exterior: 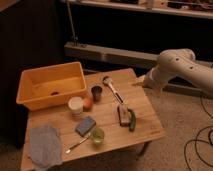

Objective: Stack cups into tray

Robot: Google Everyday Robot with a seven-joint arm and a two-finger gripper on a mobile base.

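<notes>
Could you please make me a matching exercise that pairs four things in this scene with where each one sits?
Things:
1. dark brown cup
2. green cup
3. blue sponge
4. claw

Places:
A. near the table's front edge, beside the spoon
B. by the table's far right corner, open, holding nothing
C. just right of the tray
D. between the white cup and the green cup

Pairs: 1-C, 2-A, 3-D, 4-B

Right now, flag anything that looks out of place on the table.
Nothing spilled or toppled. The brown cup, white cup and green cup stand upright, scattered on the table, none in the tray. The gripper hangs off the table's right edge.
</notes>
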